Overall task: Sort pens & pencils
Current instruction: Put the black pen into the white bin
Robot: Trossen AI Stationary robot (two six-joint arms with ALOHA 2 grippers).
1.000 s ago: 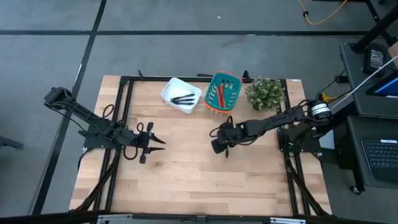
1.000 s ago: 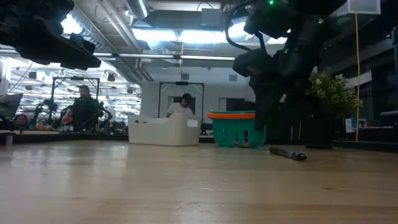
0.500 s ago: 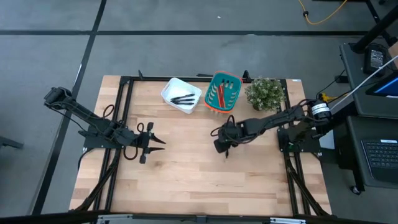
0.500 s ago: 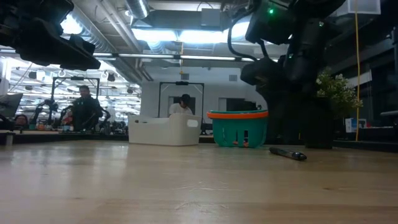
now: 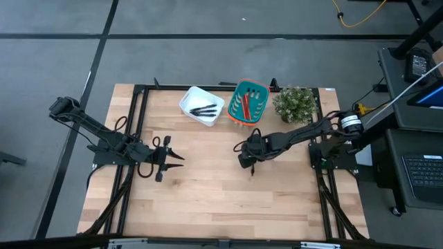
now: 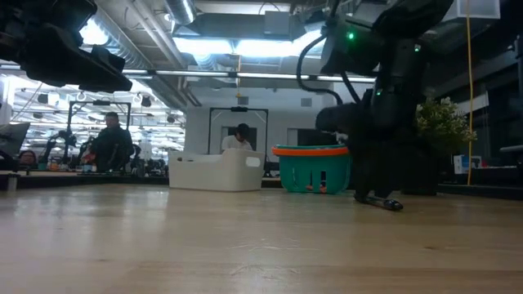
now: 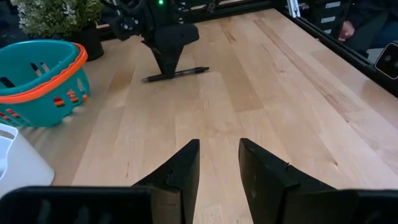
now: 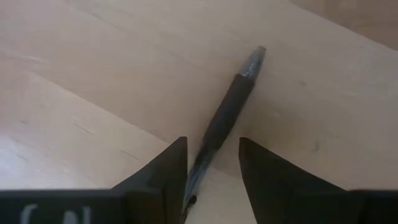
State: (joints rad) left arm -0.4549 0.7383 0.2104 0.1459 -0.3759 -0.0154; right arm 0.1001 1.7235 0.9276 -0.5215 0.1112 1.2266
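White bin [image 5: 202,106] top centre holds black pens [image 5: 203,109]; teal basket [image 5: 248,102] beside it, red pencils [image 5: 244,105]. Right gripper [image 5: 252,164] jaws straddle a pen [image 8: 224,118] w/ gaps; left gripper [image 5: 174,157] open, idle.

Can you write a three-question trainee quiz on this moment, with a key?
1. True or false: the last pen on the table lies between the right gripper's fingers.
2. Which container holds the pencils? A) white bin B) teal basket C) plant pot
3. Fill in: the left gripper waits above the table with its jaws ____.

Key:
1. True; the fingers straddle it, though a firm grip cannot be told.
2. B; the white bin holds the other pens.
3. open
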